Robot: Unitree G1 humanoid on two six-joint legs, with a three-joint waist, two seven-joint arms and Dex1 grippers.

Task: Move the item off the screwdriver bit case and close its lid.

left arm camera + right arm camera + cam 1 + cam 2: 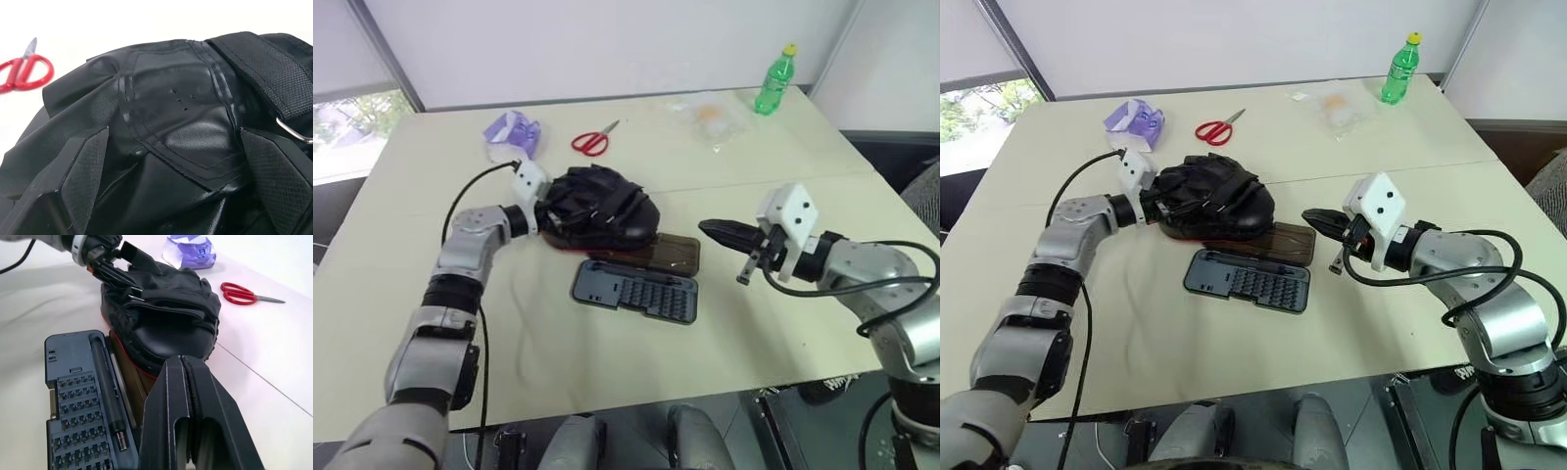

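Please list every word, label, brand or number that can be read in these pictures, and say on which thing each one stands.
No text can be read.
Bottle: its label is too small to read.
Tissue pack: print too blurred to read.
Mitt, bit case, lid, scissors: no lettering shows.

Both head views look forward and down over the whole table (724,323) from above its near edge — nearly the same scene, slightly offset. The left wrist view sits very close behind the left gripper (171,161), facing the focus mitt (176,107), with the scissors (24,73) at ten o'clock. The right wrist view looks low along the right gripper (188,382) across the screwdriver bit case (78,401) — sharing mitt and scissors with the others.
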